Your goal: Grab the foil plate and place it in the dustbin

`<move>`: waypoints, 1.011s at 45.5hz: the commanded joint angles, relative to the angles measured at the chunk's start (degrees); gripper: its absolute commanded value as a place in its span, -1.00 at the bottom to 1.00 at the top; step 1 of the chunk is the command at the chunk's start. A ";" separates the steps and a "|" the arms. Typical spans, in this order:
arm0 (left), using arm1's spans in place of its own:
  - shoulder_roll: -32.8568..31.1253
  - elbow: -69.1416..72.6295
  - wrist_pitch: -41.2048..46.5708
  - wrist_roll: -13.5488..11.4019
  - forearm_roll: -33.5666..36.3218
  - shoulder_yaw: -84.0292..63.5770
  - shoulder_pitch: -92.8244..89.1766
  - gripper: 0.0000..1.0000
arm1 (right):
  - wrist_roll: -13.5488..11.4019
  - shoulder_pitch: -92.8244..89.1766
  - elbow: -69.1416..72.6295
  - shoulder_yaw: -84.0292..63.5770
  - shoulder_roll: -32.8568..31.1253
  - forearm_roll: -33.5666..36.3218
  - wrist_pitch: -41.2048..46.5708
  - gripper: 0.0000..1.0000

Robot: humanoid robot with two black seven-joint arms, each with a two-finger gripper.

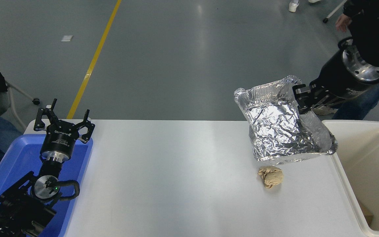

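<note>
White lettering is seen on the black body of the left gripper (63,122), upside down to the camera and too small to be made out with certainty (a brand name and finer lines beneath it). Faint print on the right arm (344,77) cannot be read.

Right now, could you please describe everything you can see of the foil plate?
The foil plate is a crinkled, shiny silver aluminium-foil tray, roughly rectangular, with a raised, bent rim. It hangs tilted above the white table, its inner face turned toward the camera. The right gripper is shut on its upper right rim. Its lower right corner sits close to the dustbin; a tan crumpled paper wad lies on the table below it.
</note>
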 commanded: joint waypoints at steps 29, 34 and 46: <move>0.00 -0.08 0.01 0.00 -0.01 -0.06 -0.01 1.00 | 12.11 -65.49 -57.94 12.94 -5.20 -21.12 -21.83 -1.00; 0.00 0.01 0.01 0.00 -0.01 -0.06 -0.01 1.00 | 11.93 -73.75 -64.63 13.03 -0.71 -20.59 -25.09 -1.00; 0.00 -0.08 0.01 0.00 -0.01 -0.06 -0.09 1.00 | 10.26 -80.01 -66.48 12.67 2.98 -20.94 -30.54 -1.00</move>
